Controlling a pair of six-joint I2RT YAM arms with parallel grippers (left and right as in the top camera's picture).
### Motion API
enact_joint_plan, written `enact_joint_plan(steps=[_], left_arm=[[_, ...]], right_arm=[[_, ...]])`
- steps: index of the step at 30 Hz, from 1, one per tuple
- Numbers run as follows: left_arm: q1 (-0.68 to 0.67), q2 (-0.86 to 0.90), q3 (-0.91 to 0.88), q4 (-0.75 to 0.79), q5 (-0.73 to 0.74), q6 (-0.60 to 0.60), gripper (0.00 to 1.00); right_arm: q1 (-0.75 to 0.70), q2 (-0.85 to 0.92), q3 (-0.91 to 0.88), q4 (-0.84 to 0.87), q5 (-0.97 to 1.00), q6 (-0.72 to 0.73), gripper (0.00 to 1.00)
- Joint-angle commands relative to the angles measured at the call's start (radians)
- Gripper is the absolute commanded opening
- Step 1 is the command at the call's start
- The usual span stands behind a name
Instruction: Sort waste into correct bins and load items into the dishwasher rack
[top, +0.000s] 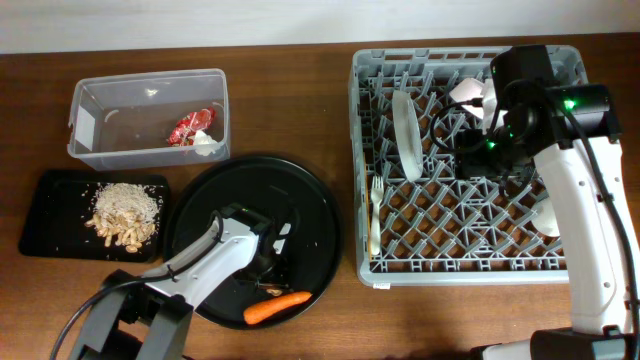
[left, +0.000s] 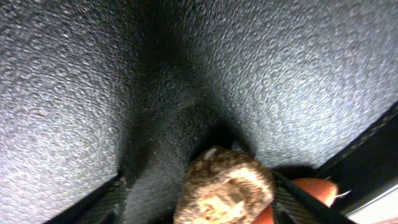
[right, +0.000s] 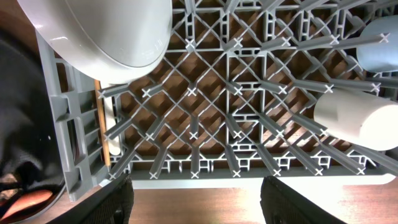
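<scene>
Left arm (top: 205, 262) and right arm (top: 585, 200) have white shells and black joints; the right shows green lights (top: 570, 101).

Overhead: straight down, whole bench (top: 300, 100). Left wrist: tight on round black tray (left: 93, 74). Right wrist: close above rack (right: 62, 118); both overlap overhead.

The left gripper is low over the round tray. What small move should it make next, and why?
Probably close the left gripper on the brown lump. The lump lies between its jaws on the round tray, with a gap on one side, so it does not look gripped yet.
</scene>
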Motion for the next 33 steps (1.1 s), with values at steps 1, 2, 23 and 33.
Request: enact_joint_plan(steps=[1, 2, 23, 33], left_arm=[[-0.002, 0.018, -0.005, 0.012, -0.01, 0.006, 0.49], [-0.002, 0.018, -0.002, 0.011, -0.024, 0.005, 0.47], [0.599, 0.017, 0.338, -0.082, -0.129, -0.006, 0.05], [0.966, 0.026, 0.338, 0.029, -0.129, -0.025, 0.28]], right_arm=[[-0.005, 0.004, 0.0, 0.0, -0.006, 0.001, 0.68], [-0.005, 0.004, 0.0, 0.0, -0.006, 0.001, 0.69], [-0.005, 0.004, 0.0, -0.001, -0.006, 0.001, 0.68], [-0.005, 0.004, 0.0, -0.004, -0.006, 0.001, 0.68]])
